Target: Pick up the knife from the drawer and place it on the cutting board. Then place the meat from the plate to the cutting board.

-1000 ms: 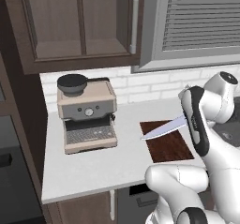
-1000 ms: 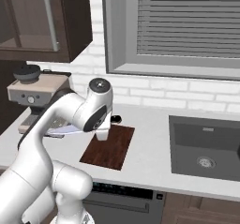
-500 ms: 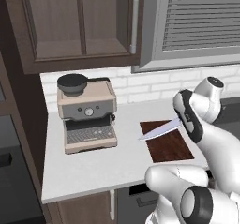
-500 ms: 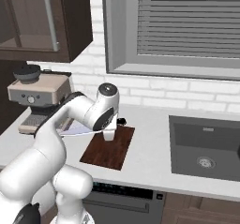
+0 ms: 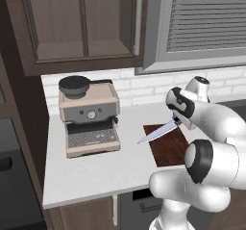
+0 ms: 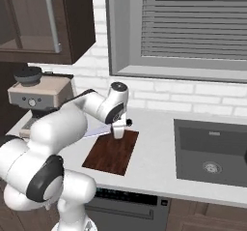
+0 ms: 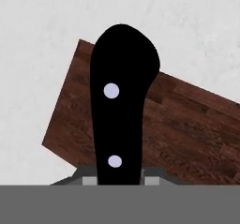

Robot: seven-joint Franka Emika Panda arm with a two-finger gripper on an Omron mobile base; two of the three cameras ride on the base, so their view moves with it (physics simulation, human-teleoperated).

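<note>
My gripper (image 5: 178, 122) is shut on the dark handle of the knife (image 5: 155, 134) and holds it in the air above the cutting board (image 5: 171, 147). The silver blade points left, out past the board's left edge toward the espresso machine. From the right base view, the gripper (image 6: 118, 129) hangs over the far end of the cutting board (image 6: 112, 152), with the knife (image 6: 95, 131) blade partly behind my arm. The hand view looks down along the black handle of the knife (image 7: 120, 110) onto the cutting board (image 7: 192, 124). The drawer, the plate and the meat are out of view.
A tan espresso machine (image 5: 89, 117) stands on the white counter (image 5: 91, 171) left of the board. A dark sink (image 6: 212, 150) is set into the counter to the right. Dark wall cabinets (image 5: 81, 22) and a shuttered window (image 6: 193, 27) hang above.
My gripper has carried the knife to the right and a little farther back, from the board's left side to over its far end. The grip has stayed shut.
</note>
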